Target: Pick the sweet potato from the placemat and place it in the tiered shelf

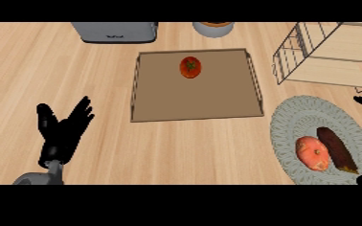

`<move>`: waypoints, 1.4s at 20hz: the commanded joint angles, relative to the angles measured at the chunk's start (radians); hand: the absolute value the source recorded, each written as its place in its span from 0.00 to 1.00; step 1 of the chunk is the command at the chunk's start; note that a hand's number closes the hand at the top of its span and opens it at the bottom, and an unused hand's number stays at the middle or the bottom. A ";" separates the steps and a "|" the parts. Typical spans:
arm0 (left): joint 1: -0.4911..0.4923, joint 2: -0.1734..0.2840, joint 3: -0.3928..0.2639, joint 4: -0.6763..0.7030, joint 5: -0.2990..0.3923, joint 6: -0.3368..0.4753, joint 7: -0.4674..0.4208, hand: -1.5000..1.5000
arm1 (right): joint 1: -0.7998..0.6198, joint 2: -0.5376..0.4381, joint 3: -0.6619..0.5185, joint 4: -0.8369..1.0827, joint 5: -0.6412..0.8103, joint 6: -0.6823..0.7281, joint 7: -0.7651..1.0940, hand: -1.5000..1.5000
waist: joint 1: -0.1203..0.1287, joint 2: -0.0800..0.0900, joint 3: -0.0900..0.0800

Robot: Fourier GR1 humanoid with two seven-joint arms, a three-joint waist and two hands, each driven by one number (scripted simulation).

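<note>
The orange, lumpy sweet potato [312, 153] lies on the round grey placemat [293, 119] at the lower right. A dark, elongated vegetable [336, 149] lies against its right side. The wire tiered shelf [314, 52] with wooden levels stands at the upper right, behind the placemat. My left hand [63, 131] rests open at the lower left with fingers up, far from the placemat. Only a sliver of my right hand [358, 98] shows at the right edge, between shelf and placemat.
A shallow brown tray [198, 103] fills the middle of the counter, with a red tomato [189, 67] near its far side. A grey toaster [117, 31] and a round grey container [213, 28] stand along the back edge.
</note>
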 commanded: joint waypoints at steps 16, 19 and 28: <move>-0.026 -0.075 0.102 0.096 -0.086 -0.081 -0.048 0.50 | 0.004 0.261 0.005 0.115 0.394 -0.057 -0.038 0.00 | -0.003 0.000 0.000; -0.017 -0.071 0.120 0.057 -0.108 -0.092 -0.014 0.50 | -0.015 0.258 -0.049 0.088 0.404 0.018 -0.016 0.00 | -0.003 0.000 0.000; 0.039 -0.082 0.119 -0.099 -0.124 -0.087 0.086 0.50 | -0.041 0.354 -0.004 0.292 0.604 -0.174 -0.106 0.00 | 0.002 -0.001 0.000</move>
